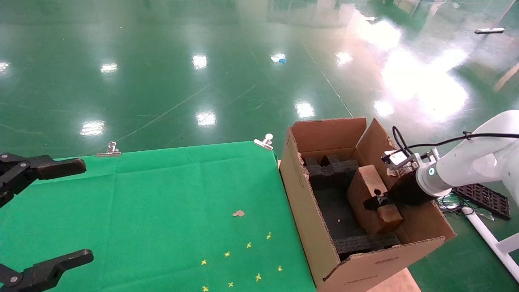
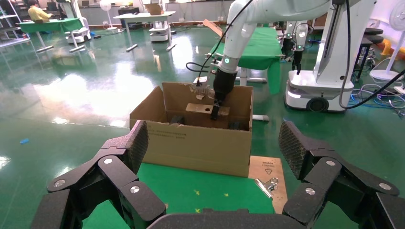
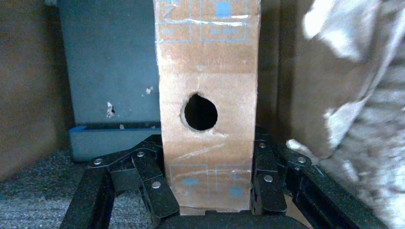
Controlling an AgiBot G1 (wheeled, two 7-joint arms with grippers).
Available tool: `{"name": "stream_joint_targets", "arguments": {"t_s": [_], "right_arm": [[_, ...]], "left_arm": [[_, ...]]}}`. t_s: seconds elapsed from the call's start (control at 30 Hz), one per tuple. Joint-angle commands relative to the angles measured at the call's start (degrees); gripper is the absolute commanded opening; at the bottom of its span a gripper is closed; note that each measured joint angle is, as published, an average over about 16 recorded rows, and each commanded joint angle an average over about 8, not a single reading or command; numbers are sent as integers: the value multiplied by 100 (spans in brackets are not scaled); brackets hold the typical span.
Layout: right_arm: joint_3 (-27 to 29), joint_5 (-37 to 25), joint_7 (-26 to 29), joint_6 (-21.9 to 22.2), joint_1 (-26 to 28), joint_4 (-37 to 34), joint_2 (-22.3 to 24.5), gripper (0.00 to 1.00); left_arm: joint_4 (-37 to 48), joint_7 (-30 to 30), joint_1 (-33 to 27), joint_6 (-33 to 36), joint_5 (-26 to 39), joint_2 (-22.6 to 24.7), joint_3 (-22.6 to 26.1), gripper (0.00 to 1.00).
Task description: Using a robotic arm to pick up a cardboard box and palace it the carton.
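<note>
Overhead lamps throw hard white glare across the glossy green floor (image 1: pixel 162 73), with one big washed-out patch at the far right. The green cloth (image 1: pixel 162 202) is evenly lit, matte, nearly shadowless. Inside the carton (image 1: pixel 308 219) it is dim, the black foam (image 1: pixel 332 172) swallowing detail. Up close, the cardboard box (image 3: pixel 207 105) is sharp while the pale surface beside it smears soft, and the foam behind looks dim and grey.

Cardboard, foam, cloth and a glossy floor

The carton (image 1: pixel 308 211) is seen as matt brown corrugated cardboard, lined inside with rough black foam blocks (image 1: pixel 330 170). The cardboard box (image 1: pixel 367 196) within it is wrapped in glossy clear tape. Beside the carton, matt green cloth (image 1: pixel 162 211) is held by shiny metal clips (image 1: pixel 108 150); a glossy floor (image 1: pixel 182 61) lies beyond.
</note>
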Motion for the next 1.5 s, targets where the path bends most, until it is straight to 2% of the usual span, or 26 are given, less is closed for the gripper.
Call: {"name": "stream_joint_targets", "arguments": {"t_s": [0.03,0.67,0.83,1.17,1.5], "right_arm": [[-7,-10,-25,-30,33,-15,2,100],[-142,-203,-14,-349,582,-68,-52,100],[-145,-212,-195,-497,1052,2,-66,100],[-55,-118,-773,-713,2590,248,-268,100],[196,150,-905,-373,2715,528,-606,100]], "left_arm": [[0,0,0,0,0,0,1,100],[0,3,-2,-3,-5,-3,7,100],[0,4,-2,-4,-6,-4,9,100],[0,6,-3,-5,-8,-5,12,100],[2,8,-2,-7,-9,-7,14,100]]}}
